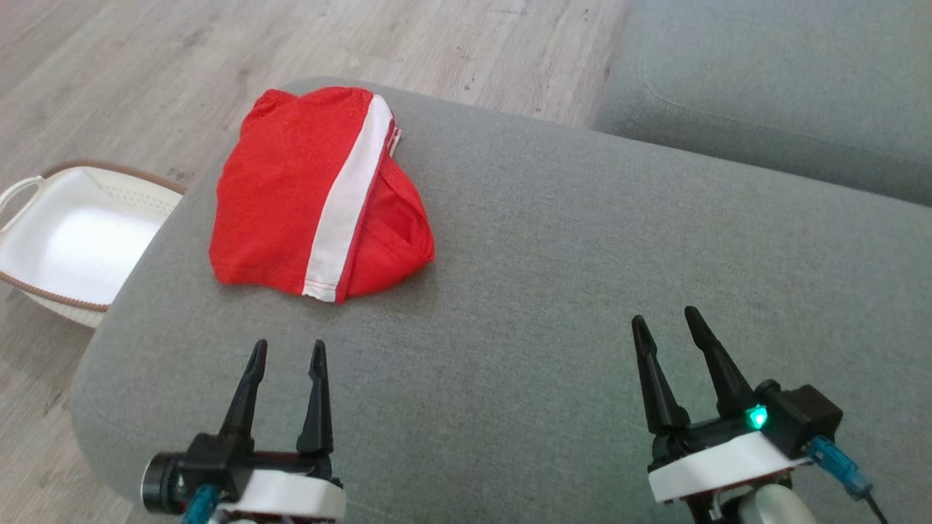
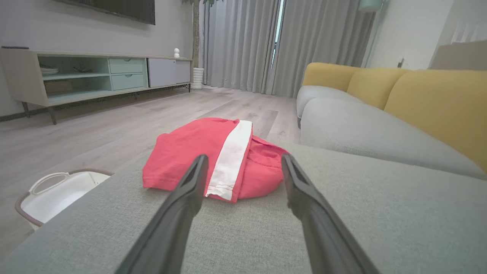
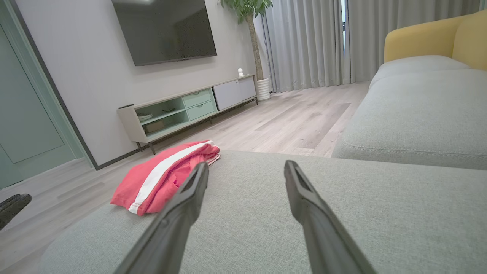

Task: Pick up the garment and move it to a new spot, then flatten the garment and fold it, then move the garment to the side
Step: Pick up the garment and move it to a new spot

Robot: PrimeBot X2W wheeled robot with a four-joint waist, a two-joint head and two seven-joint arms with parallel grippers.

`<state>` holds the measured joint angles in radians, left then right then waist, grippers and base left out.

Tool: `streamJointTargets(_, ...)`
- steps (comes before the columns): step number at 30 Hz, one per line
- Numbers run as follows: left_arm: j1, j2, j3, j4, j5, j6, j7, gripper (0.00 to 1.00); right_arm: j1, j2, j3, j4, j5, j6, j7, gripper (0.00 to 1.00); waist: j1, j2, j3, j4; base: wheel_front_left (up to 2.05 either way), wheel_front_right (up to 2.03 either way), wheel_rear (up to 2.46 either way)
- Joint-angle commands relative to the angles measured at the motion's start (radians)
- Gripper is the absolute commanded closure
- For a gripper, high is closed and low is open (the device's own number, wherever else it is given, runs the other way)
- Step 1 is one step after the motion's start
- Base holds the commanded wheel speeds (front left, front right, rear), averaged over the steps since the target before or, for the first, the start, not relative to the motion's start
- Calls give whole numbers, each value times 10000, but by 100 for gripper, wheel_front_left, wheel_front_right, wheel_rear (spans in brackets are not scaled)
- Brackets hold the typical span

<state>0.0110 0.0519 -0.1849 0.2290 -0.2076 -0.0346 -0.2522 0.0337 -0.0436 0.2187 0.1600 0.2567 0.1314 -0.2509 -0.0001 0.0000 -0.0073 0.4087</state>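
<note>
A red garment point(image 1: 284, 196) with a white stripe lies folded in a compact bundle on the grey ottoman point(image 1: 553, 240), near its far left corner. The left wrist view has the garment point(image 2: 198, 152) straight ahead, and the right wrist view has the garment point(image 3: 152, 179) off to the left. My left gripper point(image 1: 287, 349) hovers open over the cushion a short way in front of the bundle, with nothing between its fingers. Further right, my right gripper point(image 1: 664, 319) is open too, well apart from the cloth.
A white basket point(image 1: 65, 240) with a brown rim stands on the wood floor left of the ottoman. A grey sofa seat point(image 1: 786, 87) with yellow backrests point(image 2: 430, 99) lies beyond on the right. A TV cabinet point(image 3: 182, 110) lines the far wall.
</note>
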Motion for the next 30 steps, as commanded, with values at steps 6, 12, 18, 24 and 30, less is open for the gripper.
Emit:
streamJointTargets(6, -2014, 251, 685, 174, 891, -224, -95, 0, -734, -66, 29, -420, -513, -7, -109, 0, 1, 0, 1067, -402, 0, 0, 0)
streamJointTargets(12, -4436, 1049, 806, 1607, 986, -556, 177, 0, -1206, -66, -85, -656, -914, -7, -109, 0, 1, 0, 2021, -808, 0, 0, 0)
streamJointTargets(18, -7790, 2576, 479, 3736, 814, -914, 1769, 0, -1980, -66, -128, -1116, -1441, -7, -109, 0, 1, 0, 3445, -1556, 0, 0, 0)
streamJointTargets(24, -9430, 3552, -629, 5432, 23, -955, 2892, 0, -2398, -66, -168, -1422, -1650, -7, -109, 0, 1, 0, 4285, -2080, 0, 0, 0)
streamJointTargets(30, -10182, 4260, -1724, 6649, -1074, -958, 3559, 0, -2504, -66, -272, -1599, -1724, -7, -109, 0, 1, 0, 4776, -2321, 0, 0, 0)
